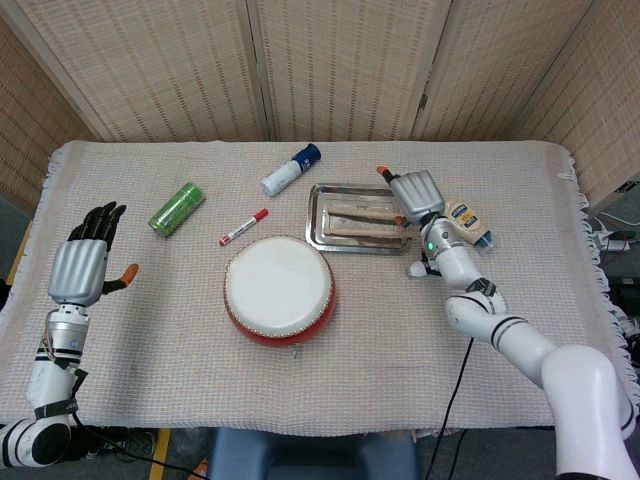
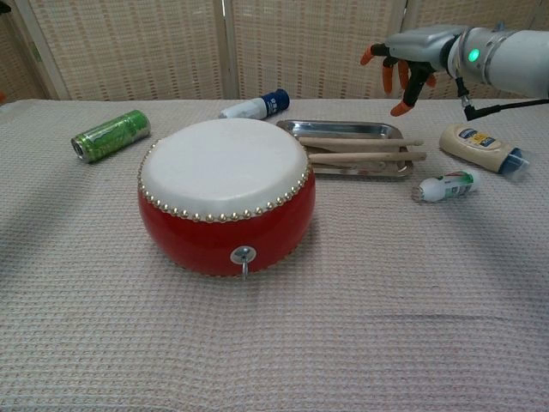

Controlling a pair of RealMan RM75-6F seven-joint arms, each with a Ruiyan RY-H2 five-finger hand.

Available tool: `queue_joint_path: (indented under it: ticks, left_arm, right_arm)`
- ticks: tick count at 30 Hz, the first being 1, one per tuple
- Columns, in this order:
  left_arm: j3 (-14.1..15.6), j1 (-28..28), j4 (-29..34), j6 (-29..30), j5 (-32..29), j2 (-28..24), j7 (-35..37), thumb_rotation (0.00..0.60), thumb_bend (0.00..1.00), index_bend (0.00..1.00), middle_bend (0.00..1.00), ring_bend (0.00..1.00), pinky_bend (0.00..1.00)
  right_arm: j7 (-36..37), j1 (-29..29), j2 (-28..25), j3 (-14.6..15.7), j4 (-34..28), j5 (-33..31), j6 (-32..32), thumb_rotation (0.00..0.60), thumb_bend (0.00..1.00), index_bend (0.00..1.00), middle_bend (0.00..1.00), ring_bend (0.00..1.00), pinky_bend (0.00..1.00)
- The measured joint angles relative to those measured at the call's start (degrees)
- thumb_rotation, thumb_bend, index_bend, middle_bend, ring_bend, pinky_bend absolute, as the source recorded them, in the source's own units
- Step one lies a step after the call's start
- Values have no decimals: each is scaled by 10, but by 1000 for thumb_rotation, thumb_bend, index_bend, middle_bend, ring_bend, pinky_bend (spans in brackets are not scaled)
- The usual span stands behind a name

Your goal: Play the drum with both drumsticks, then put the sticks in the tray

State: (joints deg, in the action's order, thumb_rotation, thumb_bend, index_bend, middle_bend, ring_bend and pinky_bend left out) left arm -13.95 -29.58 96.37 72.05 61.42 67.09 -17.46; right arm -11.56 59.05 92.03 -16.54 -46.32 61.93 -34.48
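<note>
Both sticks (image 2: 360,151) lie in the tray (image 1: 318,215), right of centre in the head view, side by side and pointing across it; in the chest view their right ends reach just past the tray's right rim. The drum (image 1: 279,290) stands on the bench (image 1: 150,330) in front of the tray, near it but apart, with nothing on its skin.

The right hand (image 2: 403,62) hangs above the tray's right end, at the upper right of the chest view. It holds nothing; its fingers (image 2: 401,109) are spread and point downward, clear of the sticks. The left hand (image 1: 80,265) is at the far left edge of the head view, palm flat, fingers straight and apart, holding nothing, well away from the drum and tray.

By how things lie, the putting-away step looks done: both sticks are in the tray and neither hand touches them. What seems left is only to clear the right arm away. That calls for lifting the right hand up and toward the lower right of the frame, taking care not to catch the stick ends that overhang the rim, nor the bottle (image 2: 476,148) lying just beside the tray at right.
</note>
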Motion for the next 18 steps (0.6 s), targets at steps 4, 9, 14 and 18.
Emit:
queue_joint_path:
  ticks: [4, 9, 14, 18]
  left_arm:
    - [4, 21, -1, 9, 6, -15, 24, 600, 307, 0, 12, 14, 198]
    - [20, 49, 3, 30, 25, -29, 40, 600, 308, 0, 18, 14, 197]
    - [32, 75, 8, 62, 42, -31, 48, 600, 308, 0, 24, 14, 197]
    - [49, 103, 20, 92, 65, -29, 50, 600, 308, 0, 26, 16, 197]
  right_arm:
    - [-10, -54, -87, 4, -174, -2, -63, 600, 131, 39, 211, 23, 60]
    - [-21, -150, -210, 22, -381, 5, -170, 600, 130, 0, 158, 0, 19]
    - [-22, -263, -290, 60, -490, 43, -306, 600, 130, 0, 155, 0, 28]
    - [-11, -341, -319, 95, -523, 91, -398, 600, 130, 0, 151, 0, 44]
